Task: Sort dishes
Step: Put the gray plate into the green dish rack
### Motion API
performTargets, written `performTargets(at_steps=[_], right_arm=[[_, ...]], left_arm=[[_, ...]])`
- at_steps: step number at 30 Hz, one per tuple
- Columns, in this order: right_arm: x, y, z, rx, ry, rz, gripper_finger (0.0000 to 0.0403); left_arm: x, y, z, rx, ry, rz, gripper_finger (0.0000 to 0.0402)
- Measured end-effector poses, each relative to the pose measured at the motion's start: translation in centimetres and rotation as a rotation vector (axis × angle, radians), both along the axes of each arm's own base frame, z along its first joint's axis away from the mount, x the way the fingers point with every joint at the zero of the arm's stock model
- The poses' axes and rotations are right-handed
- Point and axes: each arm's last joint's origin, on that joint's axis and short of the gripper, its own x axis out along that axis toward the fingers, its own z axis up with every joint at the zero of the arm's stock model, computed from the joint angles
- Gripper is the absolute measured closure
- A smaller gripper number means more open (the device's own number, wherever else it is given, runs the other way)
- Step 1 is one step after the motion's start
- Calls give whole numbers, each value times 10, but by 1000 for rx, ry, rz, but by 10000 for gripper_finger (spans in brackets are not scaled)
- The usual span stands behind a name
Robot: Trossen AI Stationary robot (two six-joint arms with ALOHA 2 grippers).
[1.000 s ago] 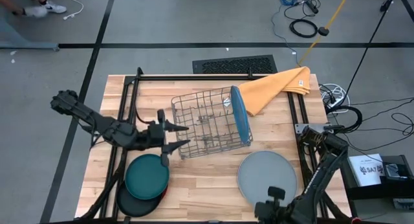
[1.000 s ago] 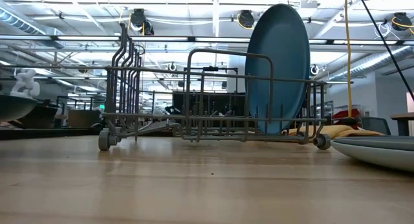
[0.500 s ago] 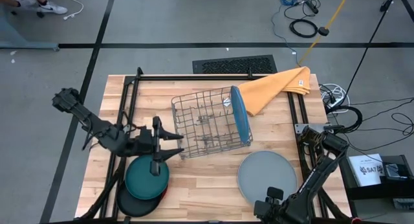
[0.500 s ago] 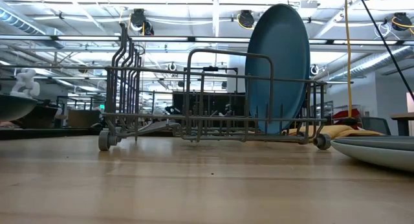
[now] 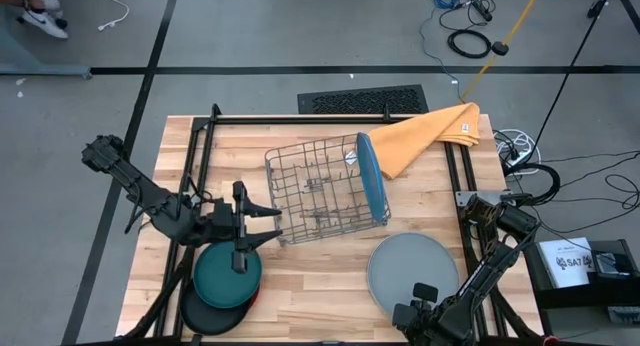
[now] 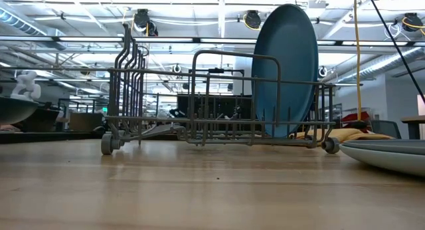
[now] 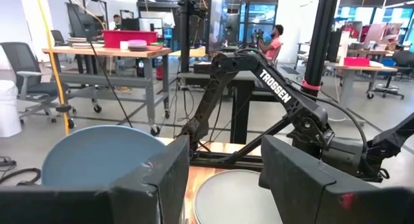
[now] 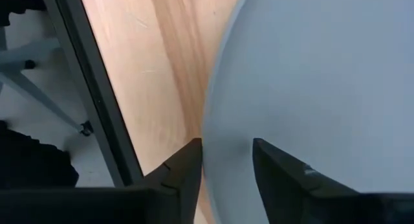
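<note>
A bright blue plate (image 5: 370, 181) stands on edge at the right end of the wire rack (image 5: 315, 191). A grey plate (image 5: 412, 268) lies flat at the near right, with another plate's rim showing under it in the low view (image 6: 392, 160). At the near left a dark teal plate (image 5: 227, 274) lies on a black one (image 5: 200, 311). My left gripper (image 5: 268, 226) hovers open and level between the teal plate and the rack. My right gripper (image 8: 226, 162) points down at the grey plate's near rim (image 8: 217, 120), one finger outside it and one over the plate. My right gripper has its fingers (image 8: 187, 166) on either side of the grey plate's near rim, coming from above. The plate lies flat on the stack. Whether the fingers touch it, I cannot tell.
A yellow-orange cloth (image 5: 425, 136) lies at the far right corner. Black frame rails (image 5: 190, 186) run along the table's left and right sides. Bare wood (image 5: 320, 286) lies between the two plate stacks.
My left gripper has swung a little toward the table's near edge, from beside the rack to above the teal plate's far rim, rolling slightly. My right arm has sunk toward the grey plate's near edge. No plate has moved.
</note>
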Motion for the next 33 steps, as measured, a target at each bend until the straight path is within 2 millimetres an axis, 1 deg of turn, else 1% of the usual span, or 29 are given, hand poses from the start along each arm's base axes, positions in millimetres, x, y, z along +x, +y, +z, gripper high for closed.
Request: performTargets(at_steps=[5, 12, 19, 29, 33], right_arm=[[3, -2, 0, 0, -5, -2, 311], [9, -5, 0, 1, -9, 0, 339], [16, -7, 0, 14, -25, 18, 393], [20, -8, 1, 30, -38, 50, 400], [24, -7, 6, 34, -41, 67, 401]], left_arm=[[0, 0, 0, 1, 0, 0, 208], [0, 0, 0, 0, 0, 1, 208], [0, 0, 0, 0, 0, 1, 208], [0, 0, 0, 1, 1, 1, 208], [0, 0, 0, 2, 2, 1, 208]])
